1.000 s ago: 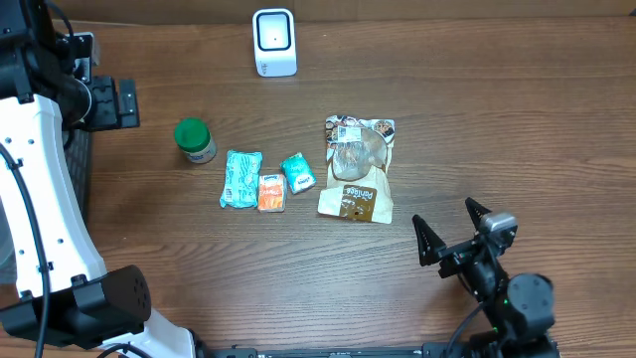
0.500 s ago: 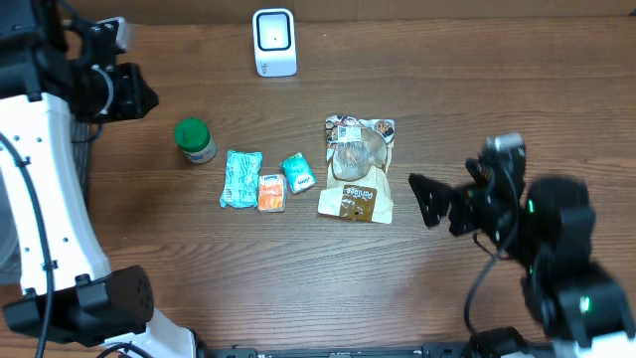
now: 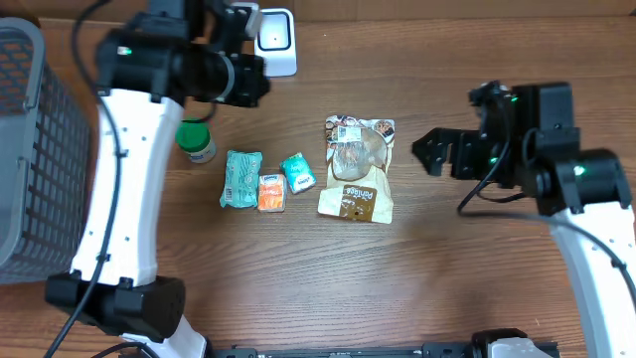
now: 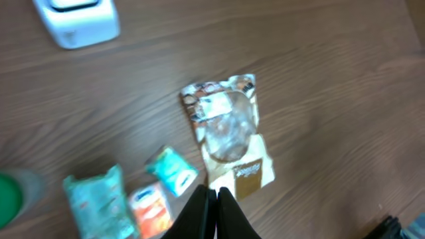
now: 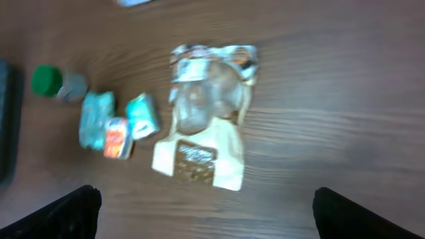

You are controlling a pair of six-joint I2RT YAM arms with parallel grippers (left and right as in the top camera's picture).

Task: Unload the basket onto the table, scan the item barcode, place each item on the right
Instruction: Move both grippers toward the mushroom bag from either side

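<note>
Nearest, the wooden table runs up to a row of goods. The snack pouch lies flat with its brown label end closest. To its left sit a small teal packet, an orange packet and a larger teal packet, huddled close together. Right of the pouch and apart from it, the right gripper hovers with its jaws spread wide and nothing between them. Farther back stands a green-lidded jar, its left edge crossed by the left arm's white link. Beyond that the left gripper hangs above the table, its fingers pressed together on nothing. From overhead its body overlaps the left edge of the white scanner at the far side. A wire basket fills the left margin.
</note>
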